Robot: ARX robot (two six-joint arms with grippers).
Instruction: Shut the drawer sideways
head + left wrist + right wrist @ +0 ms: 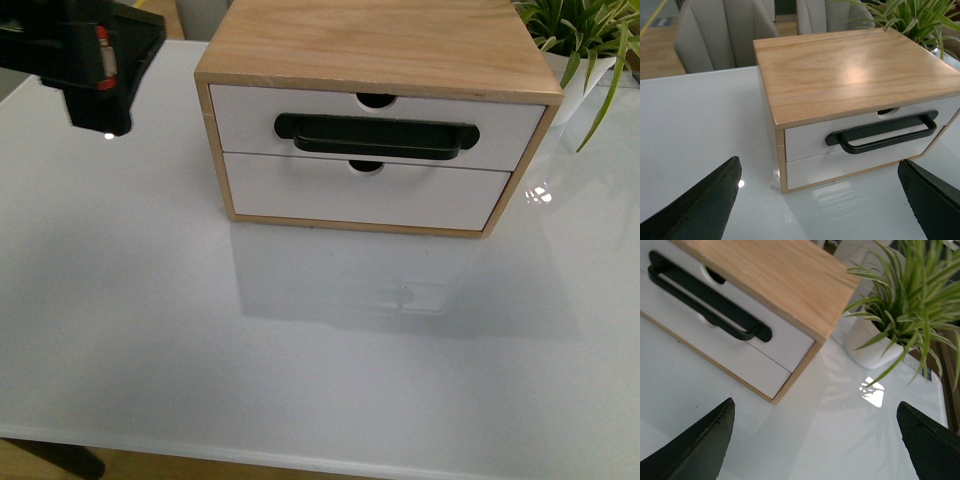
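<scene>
The drawer (365, 125) is seen shut in the cabinet (370, 45); the left pincer (817, 162) and right pincer (815, 402) are held released, clear of it.

Light wooden cabinet (380, 45): one
White drawer with long black bar handle (245, 120): one
Plain white drawer front (300, 190): one
Green leafy plant in white pot (875, 345): one
Grey padded chairs (705, 40): two

Broad clear glossy white surface (300, 380) before the light wooden two-drawer box (380, 45) and left of it. Narrower on the right: green leafy plant in a white pot (875, 342) just beside it (leaves drooping into the gap). Long black bar handle (375, 137) proud of the wide white upper drawer (250, 120).
</scene>
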